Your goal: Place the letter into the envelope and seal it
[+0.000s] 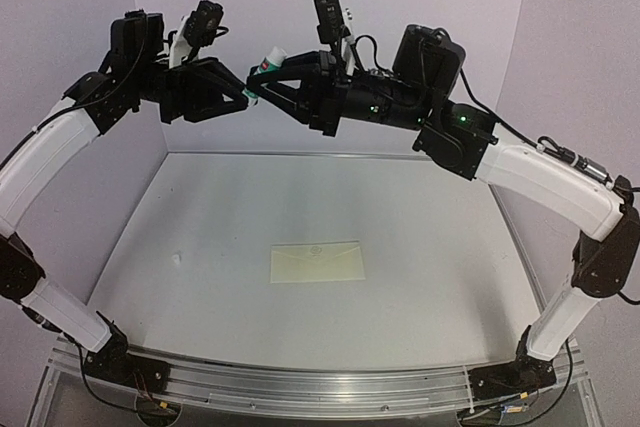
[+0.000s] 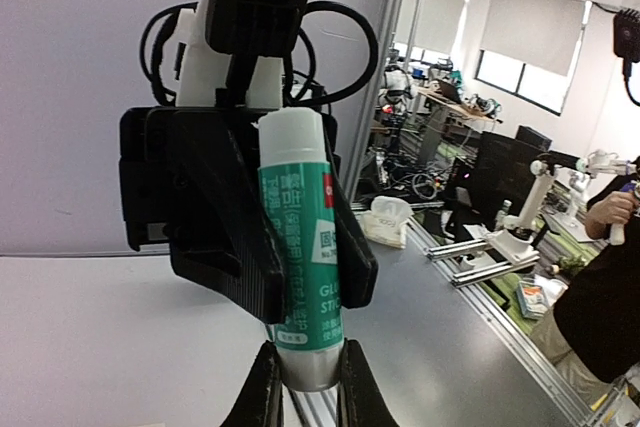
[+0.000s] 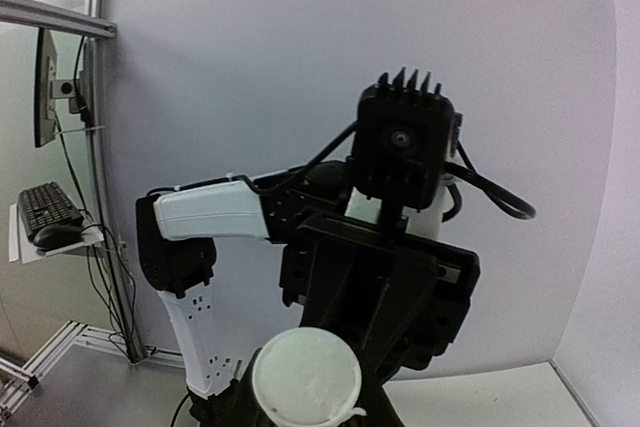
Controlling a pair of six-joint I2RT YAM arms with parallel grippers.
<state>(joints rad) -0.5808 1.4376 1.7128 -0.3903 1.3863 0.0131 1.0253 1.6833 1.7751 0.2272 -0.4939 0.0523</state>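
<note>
Top view: both arms raised high above table (image 1: 200, 227), wrists bent inward, tips meeting mid-air nr back wall. Sharing one glue stick (image 1: 268, 61) up there: left gripper (image 1: 246, 95) and right gripper (image 1: 270, 75). Stick w/ green body, white end tilted up toward right side. Flat nr centre of table, well below and apart from both grippers: envelope (image 1: 318, 264), flap side up, triangular flap folded down. No letter visible anywhere; prob. inside envelope, not confirmable. Whether flap is glued down: cannot tell. Judged approx mid-task: insertion likely done, sealing step in hand or left to do, glue stick nowhere nr envelope.

Left wrist view: own fingers (image 2: 262, 397) at bottom edge, pressed nearly together, pinching pale grey lower end of stick. Just above, right gripper's black jaws closed on either side of green labelled body, white end poking out on top. Lab benches and a person in bkgd at right, beyond table edge. Envelope out of shot.

Right wrist view: round white end of stick close to lens at bottom centre, seen end-on, right gripper's dark jaws hugging it on both sides. Facing it, left gripper's black housing & camera, white arm link behind. Plain wall beyond. Envelope out of shot here too.
</note>
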